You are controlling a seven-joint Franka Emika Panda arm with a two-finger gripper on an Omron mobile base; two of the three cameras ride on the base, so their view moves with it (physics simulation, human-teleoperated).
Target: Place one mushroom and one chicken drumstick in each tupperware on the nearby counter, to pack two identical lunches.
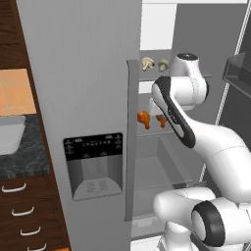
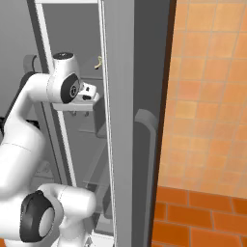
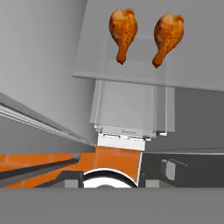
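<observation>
Two browned chicken drumsticks (image 3: 123, 31) (image 3: 167, 36) lie side by side on a grey fridge shelf (image 3: 192, 65). From the left base view they show as orange shapes (image 1: 143, 117) (image 1: 162, 119) behind my arm. Two pale mushrooms (image 1: 148, 62) (image 1: 163, 64) sit on the shelf above. My gripper (image 2: 89, 92) is inside the open fridge, above the drumstick shelf and looking down on it; its fingers are open and empty. The dark speckled counter (image 1: 24, 154) lies far left, with a pale container (image 1: 11, 135) on it.
The closed fridge door with its dispenser panel (image 1: 93, 166) and long handle (image 1: 131, 142) stands left of my arm. An open door with bins (image 1: 239, 68) is at the right. Clear drawers (image 3: 127, 109) sit below the shelf. Orange tiles (image 2: 207, 96) cover the wall.
</observation>
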